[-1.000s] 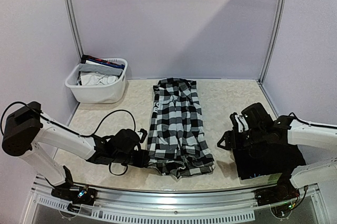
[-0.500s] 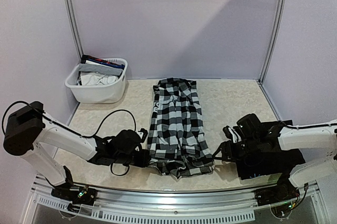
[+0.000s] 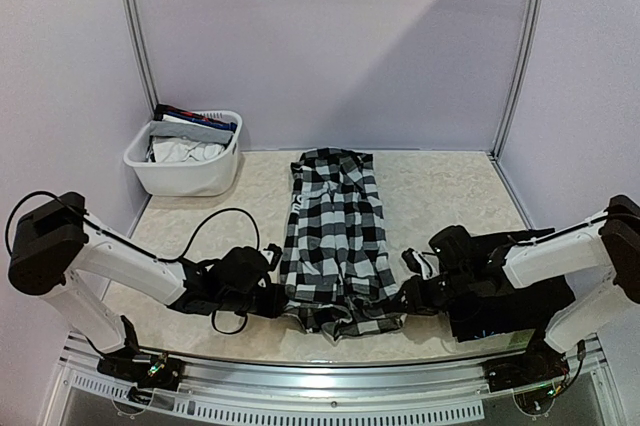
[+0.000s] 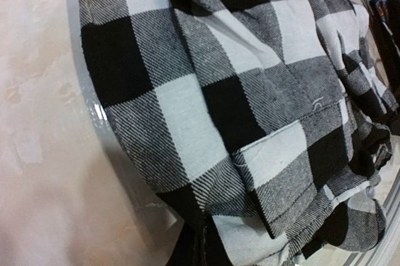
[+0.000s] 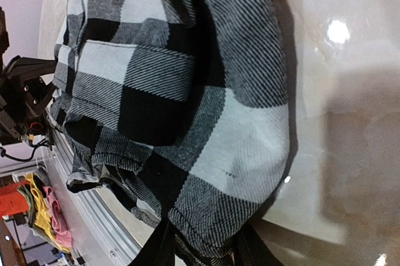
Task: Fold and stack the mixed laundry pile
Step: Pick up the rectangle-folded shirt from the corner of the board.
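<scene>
Over the last second I bring the right gripper (image 3: 408, 294) off the black garment (image 3: 520, 311) and across to the near right corner of the checkered shirt (image 3: 335, 236), its fingers narrowing on the way. They now straddle the hem; I cannot tell whether they pinch it yet. The left gripper (image 3: 275, 298) is clamped on the near left corner. The shirt lies lengthwise at the middle of the table (image 3: 440, 186). Once 2 corners are held, I judge the next fold can begin. Other garments (image 3: 185, 149) wait in the basket (image 3: 185, 181).
</scene>
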Controlling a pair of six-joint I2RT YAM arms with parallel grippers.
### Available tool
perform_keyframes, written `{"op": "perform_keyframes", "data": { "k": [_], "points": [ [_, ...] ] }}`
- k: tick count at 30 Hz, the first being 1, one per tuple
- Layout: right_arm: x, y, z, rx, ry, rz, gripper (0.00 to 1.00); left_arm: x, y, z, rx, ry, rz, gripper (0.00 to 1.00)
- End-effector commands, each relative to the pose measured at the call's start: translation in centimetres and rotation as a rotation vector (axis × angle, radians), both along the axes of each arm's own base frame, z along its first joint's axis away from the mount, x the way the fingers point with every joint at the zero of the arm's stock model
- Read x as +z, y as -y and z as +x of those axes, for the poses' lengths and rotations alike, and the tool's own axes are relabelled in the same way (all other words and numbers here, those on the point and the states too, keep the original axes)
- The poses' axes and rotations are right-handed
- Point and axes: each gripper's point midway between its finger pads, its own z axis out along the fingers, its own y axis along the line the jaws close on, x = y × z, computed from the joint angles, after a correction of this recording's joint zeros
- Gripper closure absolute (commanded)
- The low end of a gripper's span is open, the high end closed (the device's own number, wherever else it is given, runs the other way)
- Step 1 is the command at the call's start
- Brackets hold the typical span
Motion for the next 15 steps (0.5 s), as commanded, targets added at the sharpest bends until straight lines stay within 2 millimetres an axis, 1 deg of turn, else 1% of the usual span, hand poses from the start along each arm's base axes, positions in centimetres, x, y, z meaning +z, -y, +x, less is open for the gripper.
{"op": "perform_keyframes", "data": {
  "k": [1,4,7,11,15],
  "points": [
    [-0.6,-0.6,-1.2,0.029,-0.034,-0.018,0.74,-2.2,-1.1,-1.4,-0.014,-0.043,0.075,1.0],
    [-0.3,-0.9,-1.3,0.036,-0.033,-0.017,0.88,-2.1,-0.8,-1.7,-0.027,-0.051,0.056,1.0],
    [-0.3,-0.3,-1.5,0.033,-0.04,-0.052,0.99,-1.8,-0.3,-2.1,-0.048,-0.061,0.049,1.0],
    [0.5,0.6,-1.3,0.02,-0.008,-0.116,1.0,-0.6,0.4,-2.7,-0.077,-0.047,0.064,1.0],
    [2.5,0.8,-0.7,0.0,0.05,-0.112,1.0,0.7,0.6,-2.4,-0.078,-0.007,0.082,1.0]
  ]
}}
